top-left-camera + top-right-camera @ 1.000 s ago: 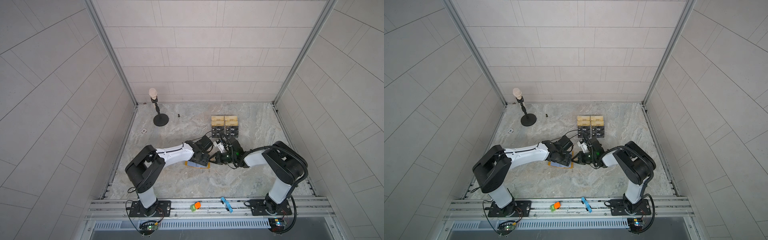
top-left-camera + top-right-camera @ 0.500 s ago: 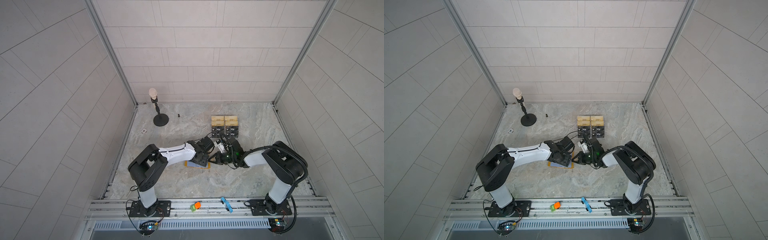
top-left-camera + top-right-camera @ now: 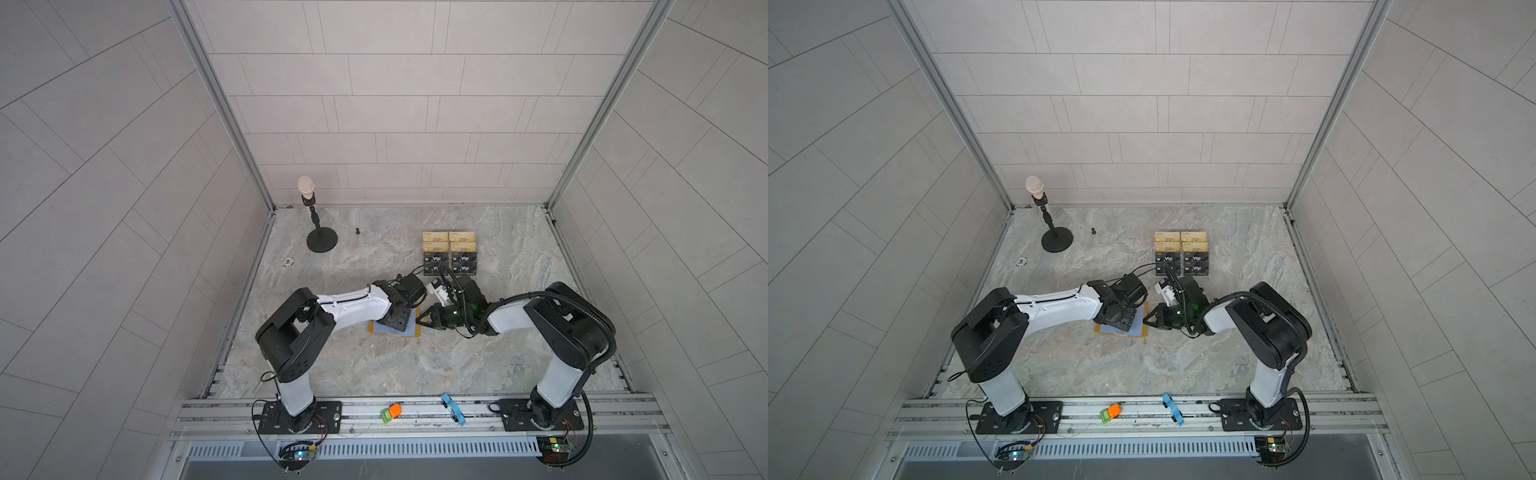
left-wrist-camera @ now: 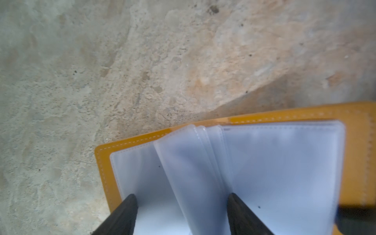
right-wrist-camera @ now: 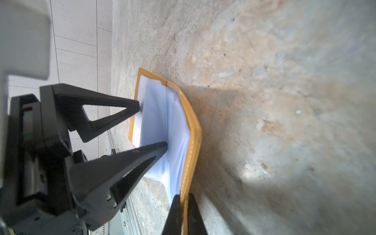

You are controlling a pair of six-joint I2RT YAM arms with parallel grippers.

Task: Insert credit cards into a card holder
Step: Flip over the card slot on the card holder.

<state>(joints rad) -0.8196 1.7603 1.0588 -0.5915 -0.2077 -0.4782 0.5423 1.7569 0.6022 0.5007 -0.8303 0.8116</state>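
Holding the holder (image 3: 409,330) open is underway; no sleeve is showing a card, so every insertion is judged outstanding. The cards (image 3: 435,259) are standing just right of frame centre. The holder is lying at centre on the tabletop (image 3: 498,353), mustard cover down, sleeves fanning. The left end effector (image 4: 182,195) is standing wide on the sleeves; the right end effector (image 5: 184,196) is pinching the cover edge.

You see 3 walls (image 3: 415,104) of pale grey rectangular tiles enclosing a marbled grey-beige tabletop (image 3: 374,365), with 2 slanted metal posts (image 3: 221,104) at the back corners. A small microphone stand (image 3: 321,242) sits near the back-left corner. An aluminium rail (image 3: 357,415) runs along the front edge under soft, even light.
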